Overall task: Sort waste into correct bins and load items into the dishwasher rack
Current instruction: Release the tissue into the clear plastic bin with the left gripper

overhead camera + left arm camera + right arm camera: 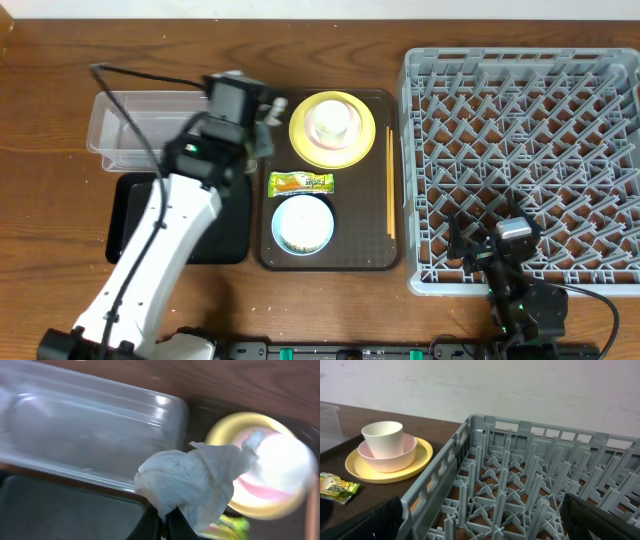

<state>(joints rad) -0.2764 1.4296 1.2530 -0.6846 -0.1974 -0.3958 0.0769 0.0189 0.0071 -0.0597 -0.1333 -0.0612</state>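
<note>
My left gripper [164, 521] is shut on the crumpled white tissue [195, 479], which hangs above the near corner of the clear tub [90, 435] and the black tray [50, 510]. From overhead, that gripper [264, 112] hovers between the clear tub [125, 122] and the yellow plate [332, 128]. The plate carries the pink bowl [387, 457] with the white cup [382, 436] inside it. The snack wrapper [300, 182], the light blue bowl [303, 223] holding rice, and the chopsticks [389, 180] lie on the brown tray. My right gripper [485, 525] stands open over the dishwasher rack [520, 140], holding nothing.
The brown serving tray [372, 240] sits between the bins and the rack. My left arm covers much of the black tray [135, 205]. The rack's near left wall [435, 475] stands between my right fingers and the plate.
</note>
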